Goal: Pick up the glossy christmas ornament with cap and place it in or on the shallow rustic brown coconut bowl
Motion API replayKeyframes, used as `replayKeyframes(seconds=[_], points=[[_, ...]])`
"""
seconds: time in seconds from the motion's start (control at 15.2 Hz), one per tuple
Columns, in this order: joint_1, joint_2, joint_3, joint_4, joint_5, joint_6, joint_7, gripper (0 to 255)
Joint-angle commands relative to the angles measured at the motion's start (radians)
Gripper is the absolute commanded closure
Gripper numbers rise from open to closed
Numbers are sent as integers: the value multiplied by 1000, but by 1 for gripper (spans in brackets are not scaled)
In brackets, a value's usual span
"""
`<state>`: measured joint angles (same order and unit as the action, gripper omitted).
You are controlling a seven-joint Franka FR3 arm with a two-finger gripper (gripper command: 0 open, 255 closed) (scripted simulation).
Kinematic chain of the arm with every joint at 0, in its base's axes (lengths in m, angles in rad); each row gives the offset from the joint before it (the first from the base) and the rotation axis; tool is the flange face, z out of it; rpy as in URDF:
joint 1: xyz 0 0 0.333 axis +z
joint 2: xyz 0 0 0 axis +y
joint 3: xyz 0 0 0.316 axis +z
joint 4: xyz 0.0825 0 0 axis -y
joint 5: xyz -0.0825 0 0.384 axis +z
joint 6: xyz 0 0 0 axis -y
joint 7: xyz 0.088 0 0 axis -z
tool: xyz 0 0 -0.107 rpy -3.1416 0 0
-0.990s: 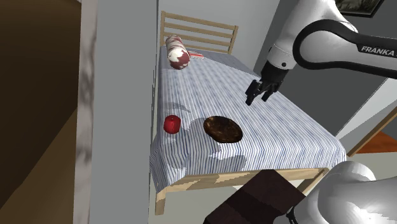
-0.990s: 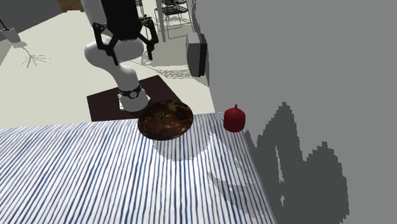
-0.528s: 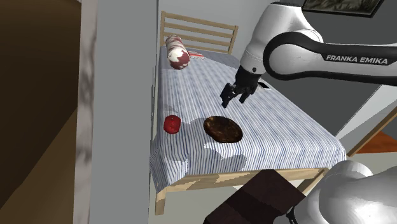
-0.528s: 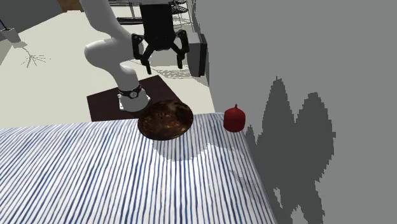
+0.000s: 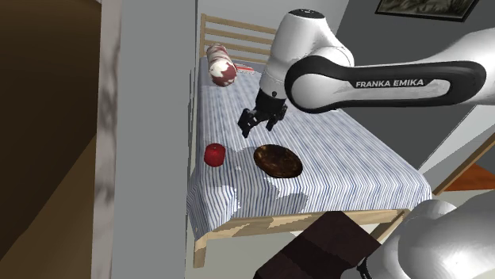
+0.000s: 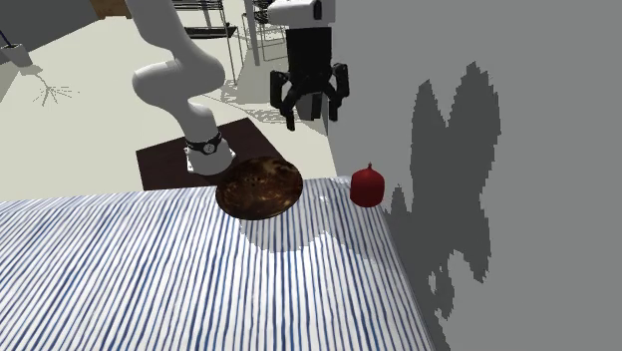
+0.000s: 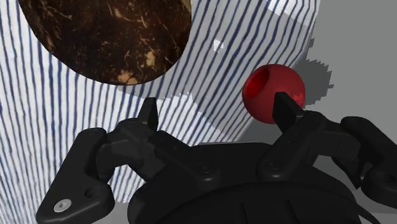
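Approach phase: the gripper (image 5: 255,129) hangs open and empty above the bed (image 5: 341,150). Next, it must drop over the red ornament (image 5: 214,154) beside the bowl (image 5: 278,161).

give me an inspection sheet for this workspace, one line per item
surface: bed with a blue-striped white cover and a wooden frame
job's things: red ornament near the bed's edge by the wall; brown bowl beside it, apart, empty
clutter: red and white pillow at the headboard
grippers: claw open, holding nothing, above the bed
cables: nothing seen
surroundings: grey wall beside the bed
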<state>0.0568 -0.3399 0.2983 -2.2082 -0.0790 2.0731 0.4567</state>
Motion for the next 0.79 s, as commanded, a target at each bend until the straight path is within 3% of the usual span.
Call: replayKeyframes(seconds=[0.0, 0.46, 0.73], points=[[-1, 69, 35, 44, -30, 30, 47, 0], [16, 313, 136, 229, -188, 76, 224, 0], [19, 352, 136, 229, -218, 110, 246, 0]])
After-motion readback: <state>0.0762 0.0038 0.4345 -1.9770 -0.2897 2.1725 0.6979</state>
